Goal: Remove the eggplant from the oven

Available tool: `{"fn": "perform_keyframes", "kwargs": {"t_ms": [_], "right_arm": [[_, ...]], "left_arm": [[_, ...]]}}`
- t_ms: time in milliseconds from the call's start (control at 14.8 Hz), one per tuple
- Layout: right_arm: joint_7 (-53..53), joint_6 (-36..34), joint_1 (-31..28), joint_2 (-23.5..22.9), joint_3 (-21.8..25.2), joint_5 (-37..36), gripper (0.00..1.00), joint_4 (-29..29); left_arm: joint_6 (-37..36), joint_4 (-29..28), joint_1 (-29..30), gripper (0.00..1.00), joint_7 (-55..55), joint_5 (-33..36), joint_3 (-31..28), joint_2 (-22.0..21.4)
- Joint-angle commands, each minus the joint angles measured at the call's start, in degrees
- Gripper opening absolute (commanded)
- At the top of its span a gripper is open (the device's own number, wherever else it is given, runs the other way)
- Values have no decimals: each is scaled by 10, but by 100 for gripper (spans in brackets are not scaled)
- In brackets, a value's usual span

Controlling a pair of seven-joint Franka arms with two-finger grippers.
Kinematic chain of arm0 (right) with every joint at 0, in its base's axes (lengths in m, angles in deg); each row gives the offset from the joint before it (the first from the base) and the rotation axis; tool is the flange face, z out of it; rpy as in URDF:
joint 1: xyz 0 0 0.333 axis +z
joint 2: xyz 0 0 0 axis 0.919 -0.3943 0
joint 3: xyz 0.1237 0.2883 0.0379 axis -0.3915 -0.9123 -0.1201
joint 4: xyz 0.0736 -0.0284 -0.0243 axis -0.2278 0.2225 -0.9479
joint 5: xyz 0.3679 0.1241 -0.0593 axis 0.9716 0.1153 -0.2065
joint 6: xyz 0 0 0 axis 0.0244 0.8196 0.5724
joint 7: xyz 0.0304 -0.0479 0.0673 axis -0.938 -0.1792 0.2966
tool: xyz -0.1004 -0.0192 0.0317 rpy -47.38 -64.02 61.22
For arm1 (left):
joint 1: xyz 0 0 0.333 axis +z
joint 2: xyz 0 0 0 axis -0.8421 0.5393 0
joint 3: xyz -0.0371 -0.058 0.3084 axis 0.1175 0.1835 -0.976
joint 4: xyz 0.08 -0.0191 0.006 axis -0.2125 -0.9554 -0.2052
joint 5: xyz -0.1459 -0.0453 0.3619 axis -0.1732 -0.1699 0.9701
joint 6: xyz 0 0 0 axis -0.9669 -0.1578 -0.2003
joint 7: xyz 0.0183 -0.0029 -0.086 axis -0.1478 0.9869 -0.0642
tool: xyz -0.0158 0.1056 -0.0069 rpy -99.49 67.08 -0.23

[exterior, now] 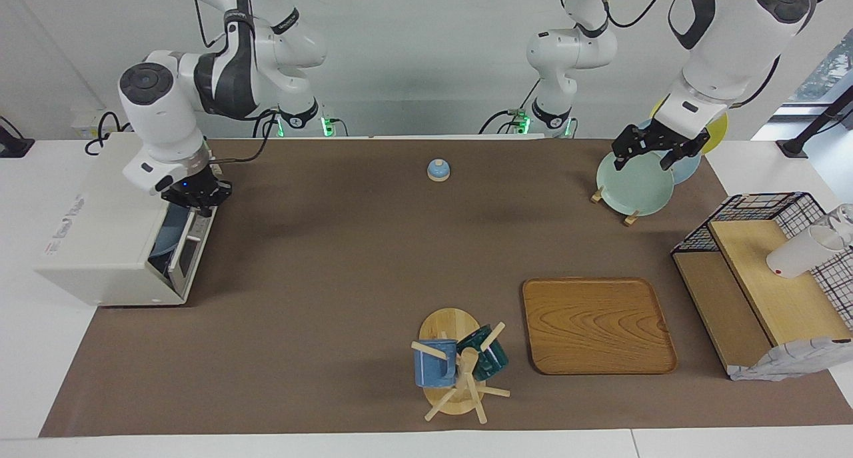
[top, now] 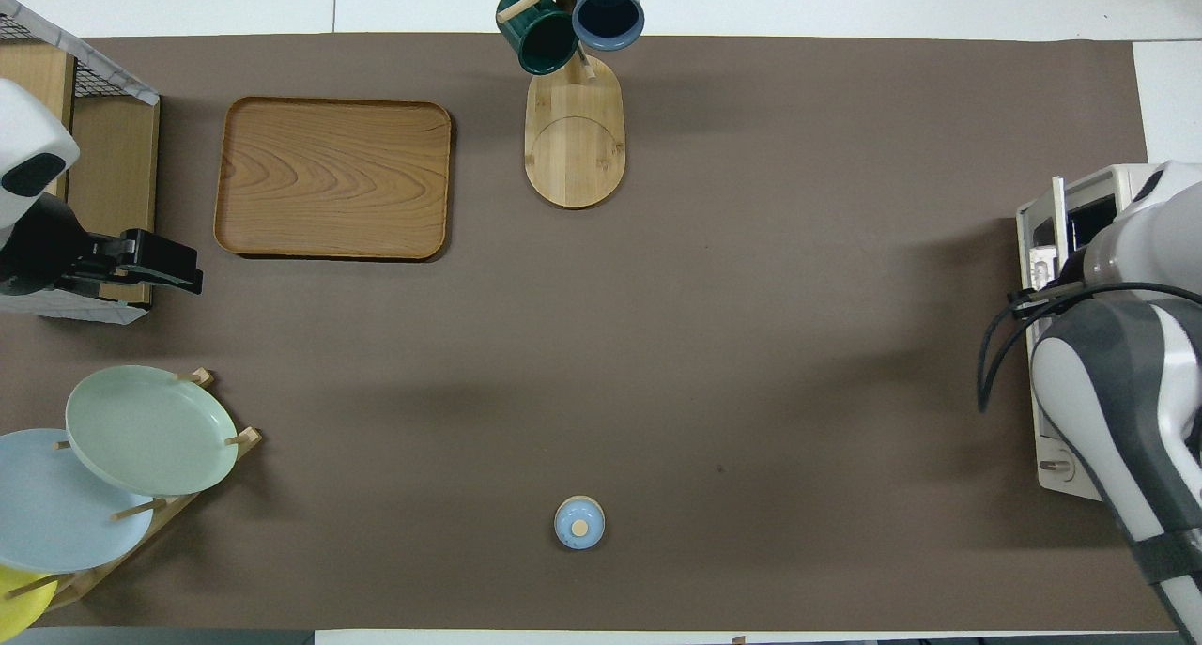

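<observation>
The cream-white oven (exterior: 100, 231) stands at the right arm's end of the table; it also shows in the overhead view (top: 1052, 241). Its door (exterior: 190, 248) leans a little way open from the top. My right gripper (exterior: 198, 201) is at the door's top edge, where the handle is; the arm hides it in the overhead view. The eggplant is hidden. My left gripper (exterior: 656, 153) is open and empty, in the air between the plate rack (exterior: 633, 215) and the wooden tray; it also shows in the overhead view (top: 174, 265).
A rack with green (exterior: 633, 185), blue and yellow plates stands near the left arm. A wooden tray (exterior: 596, 325), a mug tree (exterior: 460, 368) with two mugs, a small blue knob (exterior: 438, 170) and a wire-and-wood shelf (exterior: 766, 278) are on the brown mat.
</observation>
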Motion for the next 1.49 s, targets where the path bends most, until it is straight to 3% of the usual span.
{"fn": "perform_keyframes", "kwargs": {"t_ms": [0, 203, 473, 1013, 1215, 1418], "right_arm": [[9, 92, -11, -47, 2, -8, 0, 39], [26, 129, -11, -51, -19, -8, 0, 58], [51, 180, -12, -112, -21, -8, 0, 59], [124, 171, 17, -125, -37, 9, 0, 47], [137, 108, 17, -118, -64, 48, 32, 5], [141, 2, 16, -105, -73, 44, 40, -61]], "left_arm": [[-8, 8, 6, 100, 2, 11, 5, 1], [-8, 8, 6, 100, 2, 11, 5, 1], [-8, 8, 6, 100, 2, 11, 5, 1], [-8, 8, 6, 100, 2, 11, 5, 1], [-8, 8, 6, 100, 2, 11, 5, 0], [-8, 8, 6, 100, 2, 11, 5, 1]]}}
